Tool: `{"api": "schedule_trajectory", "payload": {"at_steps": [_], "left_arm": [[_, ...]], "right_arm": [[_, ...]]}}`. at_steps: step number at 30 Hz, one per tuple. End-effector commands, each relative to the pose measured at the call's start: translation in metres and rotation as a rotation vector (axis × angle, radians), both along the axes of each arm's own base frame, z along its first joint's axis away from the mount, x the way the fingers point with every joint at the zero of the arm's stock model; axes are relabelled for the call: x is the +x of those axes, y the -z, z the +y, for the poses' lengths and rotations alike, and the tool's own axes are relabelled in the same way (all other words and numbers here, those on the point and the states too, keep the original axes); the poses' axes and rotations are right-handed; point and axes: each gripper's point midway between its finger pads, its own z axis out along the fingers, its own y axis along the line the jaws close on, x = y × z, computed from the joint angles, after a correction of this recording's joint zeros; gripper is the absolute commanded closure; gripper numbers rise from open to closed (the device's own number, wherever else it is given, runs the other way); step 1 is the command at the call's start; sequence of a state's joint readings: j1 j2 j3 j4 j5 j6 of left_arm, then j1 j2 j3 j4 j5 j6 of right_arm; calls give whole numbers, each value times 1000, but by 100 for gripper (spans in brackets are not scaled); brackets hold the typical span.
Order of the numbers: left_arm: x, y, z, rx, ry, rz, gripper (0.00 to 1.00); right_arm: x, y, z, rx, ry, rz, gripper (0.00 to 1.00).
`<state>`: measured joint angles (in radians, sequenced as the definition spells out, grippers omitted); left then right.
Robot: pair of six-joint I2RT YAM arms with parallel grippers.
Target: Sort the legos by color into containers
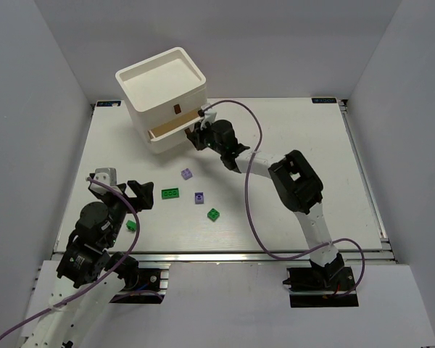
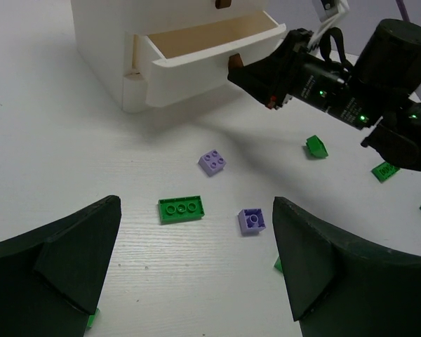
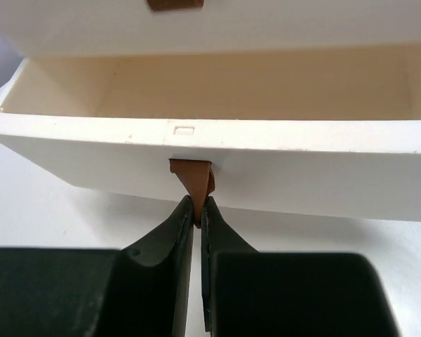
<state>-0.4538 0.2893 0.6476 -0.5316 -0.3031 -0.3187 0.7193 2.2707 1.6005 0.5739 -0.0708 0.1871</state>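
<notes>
The white drawer unit (image 1: 159, 90) stands at the back left. Its lower drawer (image 1: 167, 135) is pulled partly out and looks empty inside (image 3: 217, 84). My right gripper (image 3: 198, 209) is shut on that drawer's small brown handle (image 3: 189, 174). Loose legos lie on the table: a green three-stud brick (image 2: 181, 209), two light purple bricks (image 2: 212, 162) (image 2: 252, 220), and small green ones (image 1: 213, 214) (image 1: 131, 225). My left gripper (image 2: 196, 281) hovers open above the table just short of the green brick, with nothing between its fingers.
The upper drawer is closed, its brown handle (image 1: 177, 109) showing above the open one. The right arm (image 1: 293, 181) stretches diagonally across the table's middle. More green pieces (image 2: 316, 146) (image 2: 386, 170) lie beneath that arm. Grey walls enclose the table.
</notes>
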Motion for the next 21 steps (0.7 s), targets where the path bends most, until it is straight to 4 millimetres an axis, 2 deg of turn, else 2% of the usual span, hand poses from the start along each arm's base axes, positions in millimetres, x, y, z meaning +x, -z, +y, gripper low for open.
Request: {"api": "schedule_trajectory", "payload": {"at_steps": [1,8,9,10,11,12,13,15,16,17,18,19,20,21], "left_arm": [[2,8,-5,7,17,31,2],[6,14,-9,14,27,58,2],[7,14,-9,12,25,60,2],[8,16,-11,12,27,71,2],[9,17,-12,6,27,81,2],[10,17,-13,2,28,85,2],[12,21,-16,-15,28,119,2],[12,25,-23,-47,42,160,2],[13,27,-26,-94,39,190,2],[14,34,-34,-112,55,238,2],[13,39,-33,-135,38,275,2],[16,39,-37,-185,19,308,3],[16,40,-37,-210,4,330,3],[13,45,-36,-228,-16,366,5]], "right_arm": [[-18,-17,-14,12,-17,-19,100],[-49,-12,-40,0,-31,-3,100],[-53,-16,-41,5,-39,-7,97],[-57,-11,-43,-3,-48,1,91],[-64,-10,-40,-5,-82,4,63],[-67,-13,-40,-11,-100,9,51],[-73,-12,-38,-17,-134,12,32],[-82,-21,-39,-18,-172,15,22],[-91,-15,-42,-25,-197,36,17],[-95,-15,-46,-26,-204,43,17],[-102,-25,-49,-18,-221,37,16],[-112,-15,-56,-30,-237,69,16],[-121,-30,-60,-18,-253,58,16],[-128,-33,-65,-20,-269,62,17]]}}
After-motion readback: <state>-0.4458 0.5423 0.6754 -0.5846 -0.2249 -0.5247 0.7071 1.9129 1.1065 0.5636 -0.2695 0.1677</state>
